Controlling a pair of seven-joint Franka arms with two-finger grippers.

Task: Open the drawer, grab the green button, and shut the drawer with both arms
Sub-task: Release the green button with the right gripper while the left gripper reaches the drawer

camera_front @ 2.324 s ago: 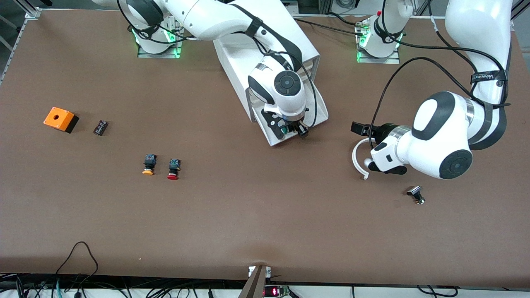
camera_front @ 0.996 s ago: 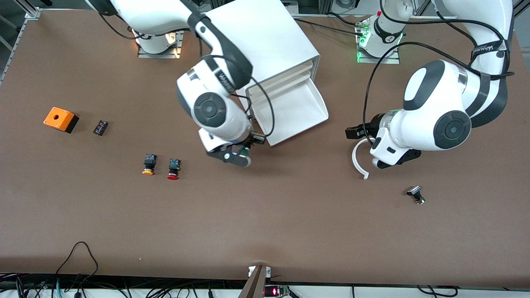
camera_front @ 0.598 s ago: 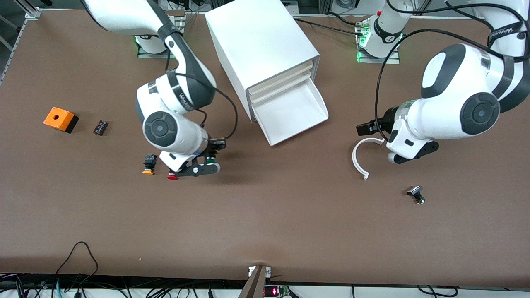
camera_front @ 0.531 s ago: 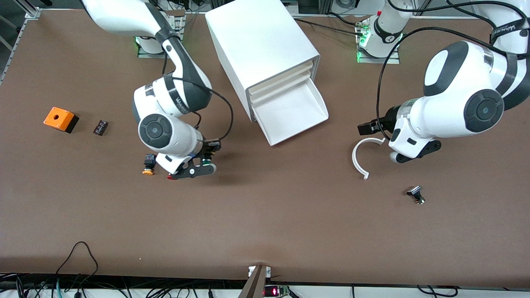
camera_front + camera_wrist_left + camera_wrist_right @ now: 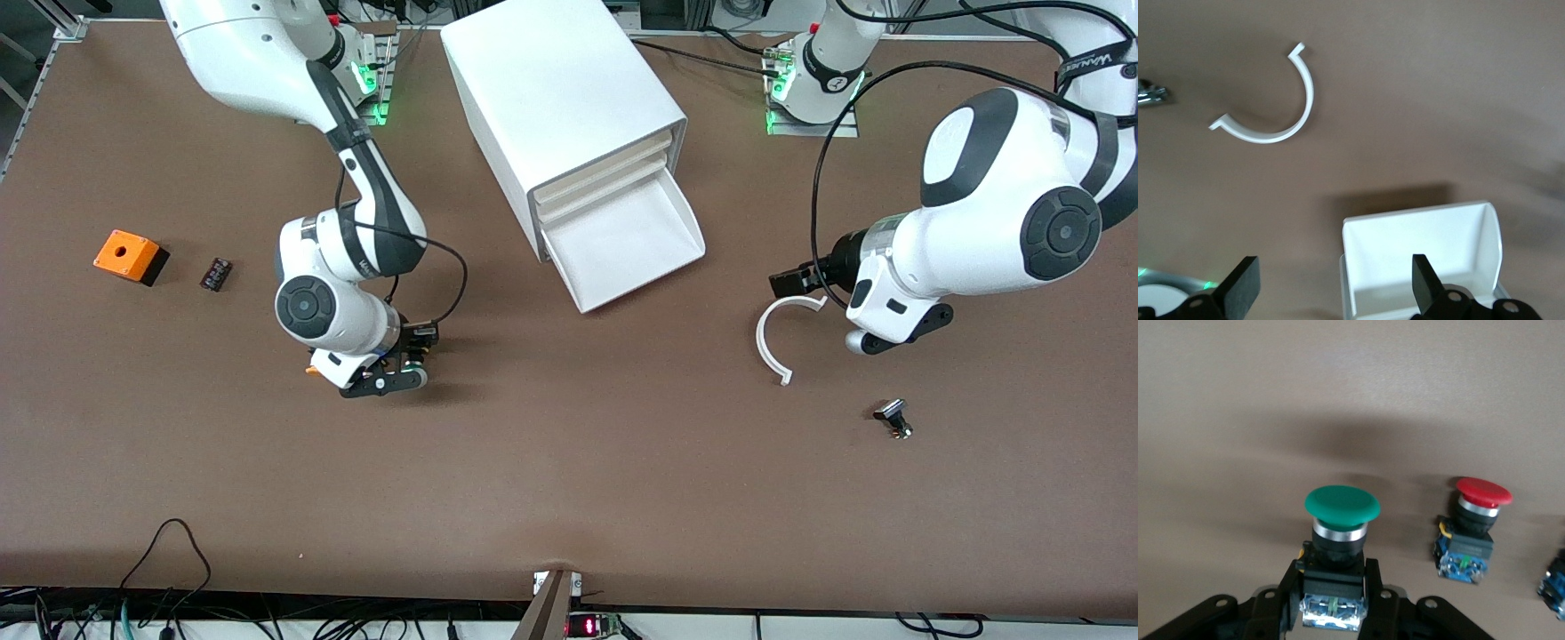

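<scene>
A: Your right gripper (image 5: 1333, 603) is clamped on the green button's (image 5: 1340, 520) boxy black body, glossy mushroom cap out, low over the table beside the red button (image 5: 1475, 520).

B: So it's out; set it down. The drawer (image 5: 627, 240), a smooth white tray, gapes. Your left gripper (image 5: 1331, 293) waits spread wide near the curved white strip (image 5: 1275, 110).

The red-capped button (image 5: 1473, 527) stands close at 3 o'clock of the right gripper (image 5: 1335, 600). At 12 o'clock bare table (image 5: 1338, 387) lies open.
</scene>
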